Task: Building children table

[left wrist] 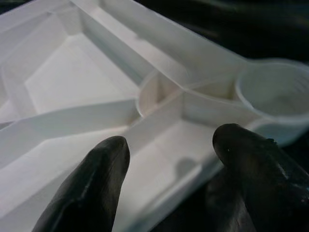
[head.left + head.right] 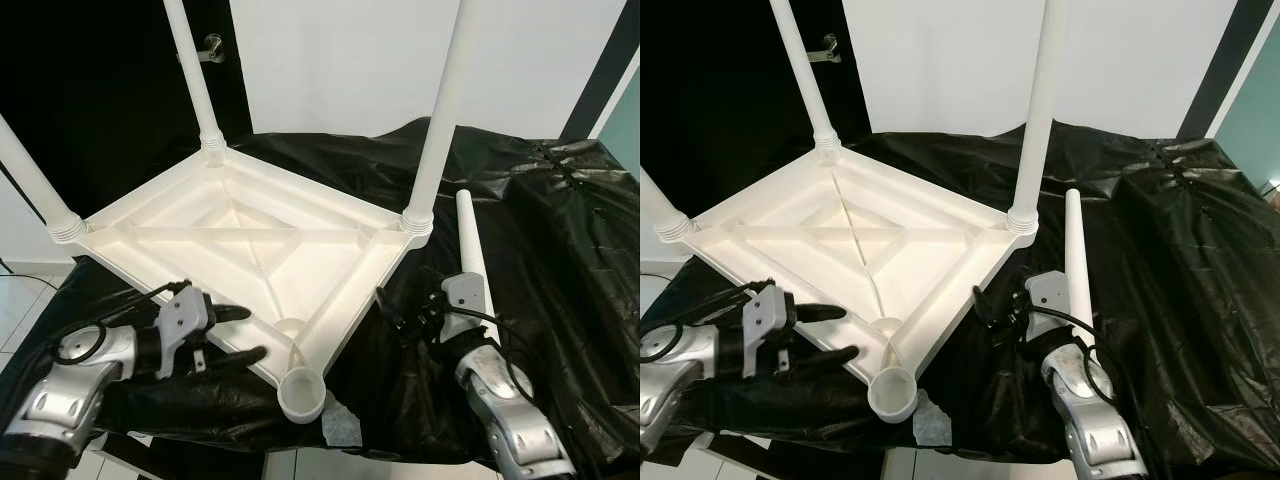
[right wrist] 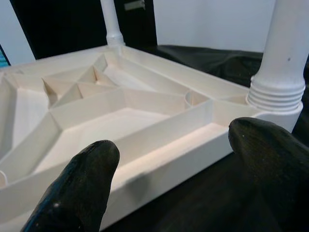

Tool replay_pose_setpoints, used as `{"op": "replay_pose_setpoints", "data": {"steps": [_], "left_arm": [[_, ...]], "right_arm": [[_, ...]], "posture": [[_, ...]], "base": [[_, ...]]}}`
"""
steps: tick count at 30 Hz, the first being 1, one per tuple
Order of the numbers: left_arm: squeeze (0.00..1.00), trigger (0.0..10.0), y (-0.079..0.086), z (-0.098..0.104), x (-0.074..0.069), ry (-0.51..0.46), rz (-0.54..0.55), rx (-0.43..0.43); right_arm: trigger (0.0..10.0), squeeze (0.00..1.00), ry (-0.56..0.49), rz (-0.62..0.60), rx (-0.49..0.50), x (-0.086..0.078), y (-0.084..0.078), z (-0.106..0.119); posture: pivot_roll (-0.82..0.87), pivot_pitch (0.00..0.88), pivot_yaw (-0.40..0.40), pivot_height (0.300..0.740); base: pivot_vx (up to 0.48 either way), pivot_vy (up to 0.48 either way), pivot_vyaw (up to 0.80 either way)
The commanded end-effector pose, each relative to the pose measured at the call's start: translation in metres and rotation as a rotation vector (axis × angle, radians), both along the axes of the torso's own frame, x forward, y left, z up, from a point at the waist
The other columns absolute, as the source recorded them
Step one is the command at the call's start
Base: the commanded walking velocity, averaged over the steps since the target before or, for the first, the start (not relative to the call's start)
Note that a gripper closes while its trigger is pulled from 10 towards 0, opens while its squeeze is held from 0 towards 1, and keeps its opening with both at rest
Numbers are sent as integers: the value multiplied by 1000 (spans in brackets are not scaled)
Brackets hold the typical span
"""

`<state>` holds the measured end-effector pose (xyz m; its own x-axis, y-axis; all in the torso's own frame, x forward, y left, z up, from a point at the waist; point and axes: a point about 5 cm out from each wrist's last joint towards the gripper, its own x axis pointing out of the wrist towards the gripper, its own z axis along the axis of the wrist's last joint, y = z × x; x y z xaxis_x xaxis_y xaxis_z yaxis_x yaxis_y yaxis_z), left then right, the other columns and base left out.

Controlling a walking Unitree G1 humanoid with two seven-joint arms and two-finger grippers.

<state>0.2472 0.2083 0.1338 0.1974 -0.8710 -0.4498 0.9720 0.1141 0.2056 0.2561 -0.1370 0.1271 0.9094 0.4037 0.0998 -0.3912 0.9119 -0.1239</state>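
Note:
A white plastic table [image 2: 240,235] lies upside down on a black sheet, with three white legs [image 2: 445,110] standing up from its corners. The near corner's round socket [image 2: 302,392] holds nothing. A fourth leg [image 2: 467,235] lies loose on the sheet to the right of the table. My left gripper [image 2: 240,335] is open at the table's near left edge, one finger over the rim and one outside it; the left wrist view has the socket [image 1: 277,89] just beyond its fingers [image 1: 91,183]. My right gripper [image 3: 169,164] is open, facing the near right edge and apart from it.
The black sheet [image 2: 560,230] is crumpled and rises in a hump at the right. A dark door with a handle [image 2: 210,45] and a white wall stand behind. A scrap of pale paper [image 2: 340,425] hangs off the front edge below the socket.

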Motion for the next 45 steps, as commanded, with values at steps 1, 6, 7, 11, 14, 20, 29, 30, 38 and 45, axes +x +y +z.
{"op": "replay_pose_setpoints", "data": {"steps": [1,6,7,11,14,20,29,30,38,45], "left_arm": [[0,10000,-3,-5,-13,66,-196,86],[0,10000,-1,0,-14,58,-236,116],[0,10000,-1,0,-14,58,-236,116],[0,10000,-2,2,-12,38,-245,129],[0,10000,-4,3,-8,13,-241,134],[0,10000,-6,6,6,-51,-233,159],[0,10000,-6,-1,25,-98,-247,285],[0,10000,-5,-3,26,-85,-247,310],[0,7059,5,-14,40,1,-164,442],[0,0,13,-18,54,37,-39,451]], "right_arm": [[10000,0,6,27,10,-3,1,1],[10000,0,7,35,-10,-5,-5,5],[10000,0,7,35,-10,-5,-5,5],[10000,0,9,42,-17,-7,-7,5],[10000,0,11,44,-19,-8,-6,4],[10000,0,18,45,-15,-11,-5,4],[10000,0,24,39,-16,-14,-4,5],[10000,0,23,36,-17,-14,-4,5],[10000,0,27,25,-21,-16,-3,5],[10000,0,43,17,-30,-18,0,1]], "posture": [[4,0,11,740],[2,0,9,740],[2,0,9,740],[-1,0,15,740],[-5,0,17,740],[-16,0,27,740],[-31,0,48,740],[-36,0,56,740],[-35,0,78,740],[-27,0,88,740]], "base": [[0,0,0],[0,0,0],[0,0,0],[0,0,0],[0,0,0],[0,0,0],[0,0,0],[0,0,0],[0,0,0],[0,0,0]]}}
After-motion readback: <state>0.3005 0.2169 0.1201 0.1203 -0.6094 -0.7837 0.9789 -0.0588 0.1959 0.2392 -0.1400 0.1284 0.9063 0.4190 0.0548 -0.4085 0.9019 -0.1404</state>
